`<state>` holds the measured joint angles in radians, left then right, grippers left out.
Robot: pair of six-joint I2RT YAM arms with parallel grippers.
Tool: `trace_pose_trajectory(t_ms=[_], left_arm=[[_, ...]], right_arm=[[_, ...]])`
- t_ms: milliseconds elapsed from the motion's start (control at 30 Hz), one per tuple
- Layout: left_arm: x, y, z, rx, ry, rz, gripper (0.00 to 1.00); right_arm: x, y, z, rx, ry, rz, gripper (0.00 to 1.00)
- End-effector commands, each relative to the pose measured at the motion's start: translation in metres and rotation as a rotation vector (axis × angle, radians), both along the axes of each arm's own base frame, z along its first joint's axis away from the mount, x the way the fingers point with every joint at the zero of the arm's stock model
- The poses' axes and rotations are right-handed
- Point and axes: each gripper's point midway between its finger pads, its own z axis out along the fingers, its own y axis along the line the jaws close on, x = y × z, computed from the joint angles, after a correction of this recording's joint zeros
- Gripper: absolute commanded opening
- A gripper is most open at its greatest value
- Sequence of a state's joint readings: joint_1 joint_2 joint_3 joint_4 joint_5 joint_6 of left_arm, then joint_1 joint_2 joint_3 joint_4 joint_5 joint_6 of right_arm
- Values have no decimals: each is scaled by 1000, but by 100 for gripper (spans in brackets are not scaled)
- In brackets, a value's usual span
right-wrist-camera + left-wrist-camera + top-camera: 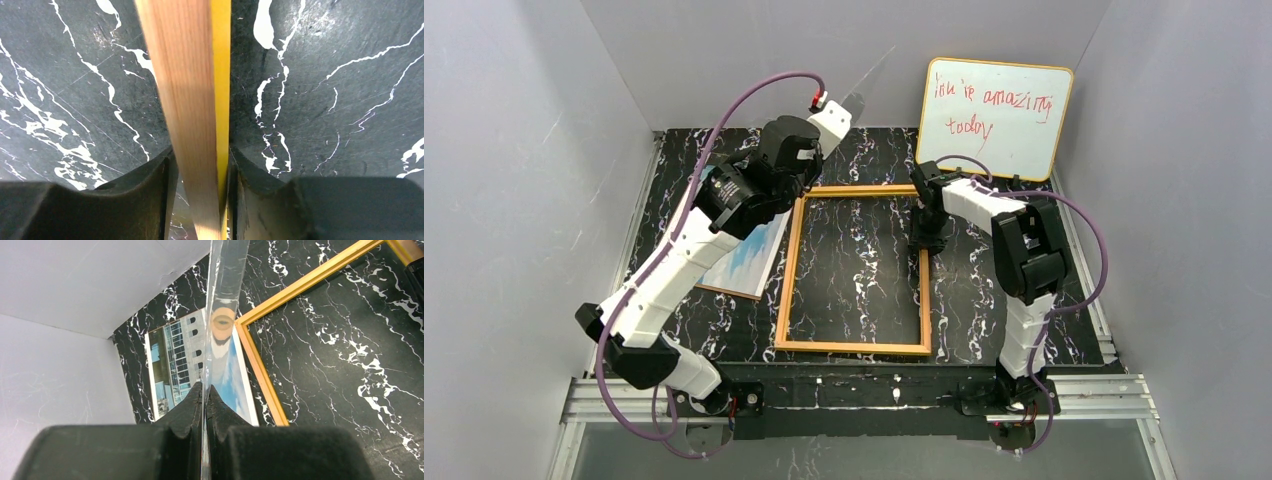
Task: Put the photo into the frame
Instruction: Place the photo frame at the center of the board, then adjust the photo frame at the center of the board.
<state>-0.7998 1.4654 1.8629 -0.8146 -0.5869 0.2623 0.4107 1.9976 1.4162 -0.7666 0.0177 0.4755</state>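
Left clenched, right opening: left gripper point(205, 392) pinches clear pane point(227, 275) aloft, right gripper point(200, 165) straddles frame point(854, 347) right rim. Photo point(172, 365) flat on tabletop point(969, 310), just left of frame, long axis along left rim, nearer left arm.

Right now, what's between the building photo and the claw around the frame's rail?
In the top view, the left rail of the frame, then bare marbled tabletop inside it, lies between the photo and the right gripper.

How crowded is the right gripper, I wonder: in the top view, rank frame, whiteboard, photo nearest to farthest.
1. Frame, right rail between the right gripper's opening fingers.
2. Whiteboard, behind, at the back.
3. Photo, far left.
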Motion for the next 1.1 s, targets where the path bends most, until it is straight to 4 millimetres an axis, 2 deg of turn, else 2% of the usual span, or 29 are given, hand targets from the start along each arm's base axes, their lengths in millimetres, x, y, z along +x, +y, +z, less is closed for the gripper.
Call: trace_pose_trajectory(t_ms=[0,100,200,367,433,500,600,700,800,833,900,1000,1067], left_arm=[[1,-3,19,-52,-69,-27,0],[4,-6,20,-43,-61,-33,0],[3,-7,18,-45,-55,-39,0],[9,-5,12,-37,-31,-28,0],[13,-1,14,-44,-29,-17,0],[18,5,17,-51,-35,1,0],[27,13,20,-77,-55,45,0],[33,16,7,-109,-42,76,0],[34,17,-4,-101,-22,82,0],[34,18,-4,-100,-21,85,0],[33,18,-1,-107,-25,81,0],[34,18,1,-107,-21,78,0],[33,16,-1,-101,-10,71,0]], right_arm=[[-5,-7,-41,-16,31,-99,51],[-1,-12,-37,-38,1,-110,65],[4,-21,-27,-61,-43,-126,70],[10,-37,-14,-91,-94,-227,69],[16,-44,0,-118,-151,-278,63],[24,-41,19,-89,-222,-318,57],[40,-17,47,16,-335,-329,48],[54,12,61,53,-364,-307,46],[66,25,58,9,-338,-295,49],[73,29,62,-3,-348,-294,53],[78,39,57,3,-343,-280,54],[91,75,52,131,-377,-225,48],[96,91,40,172,-362,-210,44]])
